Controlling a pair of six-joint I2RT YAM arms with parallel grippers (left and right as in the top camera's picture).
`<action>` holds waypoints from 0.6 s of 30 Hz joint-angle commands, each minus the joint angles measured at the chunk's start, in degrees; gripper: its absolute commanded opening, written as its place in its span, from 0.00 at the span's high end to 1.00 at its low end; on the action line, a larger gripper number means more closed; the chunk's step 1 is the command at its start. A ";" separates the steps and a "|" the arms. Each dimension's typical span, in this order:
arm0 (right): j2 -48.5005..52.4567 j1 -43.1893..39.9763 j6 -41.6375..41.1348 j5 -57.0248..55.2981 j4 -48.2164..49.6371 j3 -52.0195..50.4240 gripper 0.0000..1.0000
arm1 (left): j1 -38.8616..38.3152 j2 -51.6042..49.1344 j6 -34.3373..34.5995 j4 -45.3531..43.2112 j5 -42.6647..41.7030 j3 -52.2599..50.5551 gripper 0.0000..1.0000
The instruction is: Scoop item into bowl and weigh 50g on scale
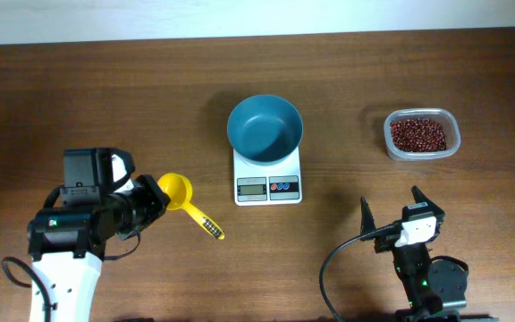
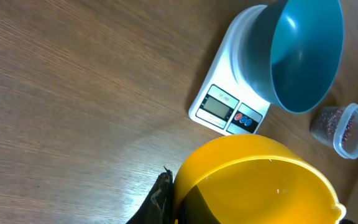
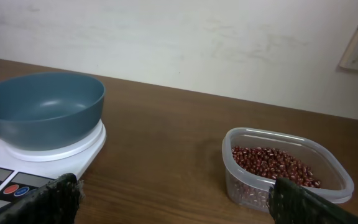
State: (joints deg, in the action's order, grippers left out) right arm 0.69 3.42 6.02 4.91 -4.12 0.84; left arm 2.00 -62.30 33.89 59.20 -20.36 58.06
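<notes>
The left gripper (image 1: 156, 202), lower left of the overhead view, is closed tight, apparently on the cup end of the yellow scoop (image 1: 178, 190); the right gripper (image 1: 392, 217), lower right, stands wide open and empty. The beans (image 1: 418, 135) lie in the clear tub (image 1: 422, 112) at upper right. The empty bowl (image 1: 265, 132) sits on the scale (image 1: 267, 188) in the centre, so the scoop should pass clear of the bowl and enter the beans shallow.

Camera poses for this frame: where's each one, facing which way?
Overhead: above table, looking straight down; left pincer and right pincer show.
Left wrist: behind yellow scoop, angled down toward scale, bowl; both fingers show.
Right wrist: low, facing wall past bowl and tub of beans; both fingertips show.
Shared: all three see scale, bowl, tub.
</notes>
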 commanded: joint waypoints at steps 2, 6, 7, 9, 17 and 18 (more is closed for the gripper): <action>-0.44 0.33 -0.26 -0.48 0.04 -0.52 0.01 | 0.02 0.57 1.36 1.36 -1.49 1.03 1.00; -0.44 0.33 -0.26 -0.48 0.04 -0.52 0.01 | 0.02 0.57 14.10 6.38 -1.31 1.03 1.00; -0.44 0.33 -0.26 -0.48 0.04 -0.52 0.01 | 0.02 0.57 17.20 7.85 -1.31 1.03 1.00; -0.44 0.33 -0.26 -0.48 0.04 -0.52 0.01 | 0.02 0.57 19.74 9.42 -1.29 1.03 1.00; -0.44 0.33 -0.26 -0.48 0.04 -0.52 0.01 | 0.02 0.57 25.68 13.42 0.70 1.03 1.00; -0.44 0.33 -0.26 -0.48 0.04 -0.52 0.01 | 0.02 0.57 25.66 13.84 1.31 1.03 1.00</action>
State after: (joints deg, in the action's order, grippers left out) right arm 0.69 3.42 6.02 4.93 -4.12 0.84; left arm 2.00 -62.28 58.22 72.23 -20.84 58.08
